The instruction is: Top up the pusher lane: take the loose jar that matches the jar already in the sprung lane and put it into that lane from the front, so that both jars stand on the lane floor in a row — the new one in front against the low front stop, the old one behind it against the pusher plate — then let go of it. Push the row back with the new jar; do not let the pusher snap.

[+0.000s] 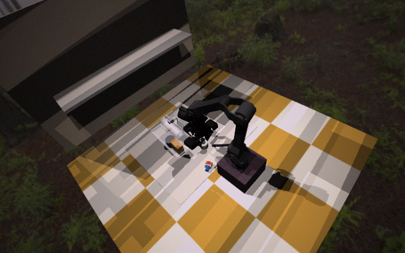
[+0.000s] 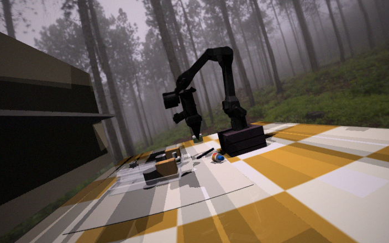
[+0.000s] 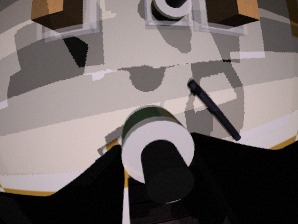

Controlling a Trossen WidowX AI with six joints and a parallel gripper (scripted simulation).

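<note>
My gripper (image 1: pixel 203 140) (image 2: pixel 198 137) (image 3: pixel 156 145) is shut on the loose jar (image 1: pixel 204 145) (image 2: pixel 195 140) (image 3: pixel 145 131), which has a green side, a white top and a black lid knob. The jar is held upright above the table, in front of the clear rack. The rack (image 2: pixel 163 182) (image 3: pixel 170 23) has lanes side by side. The middle lane holds a jar (image 3: pixel 178 11) with a white top, dark green side and black knob, near the lane's front. The pusher plate behind it cannot be made out.
Orange blocks (image 1: pixel 176 145) (image 2: pixel 166 167) (image 3: pixel 57 12) stand in the lanes on both sides. A red, white and blue jar (image 1: pixel 208 165) (image 2: pixel 217 157) lies near the arm's base. A black rod (image 1: pixel 221 145) (image 2: pixel 205 153) (image 3: pixel 215 110) lies on the table. A shelf (image 1: pixel 122 69) stands beyond the rack.
</note>
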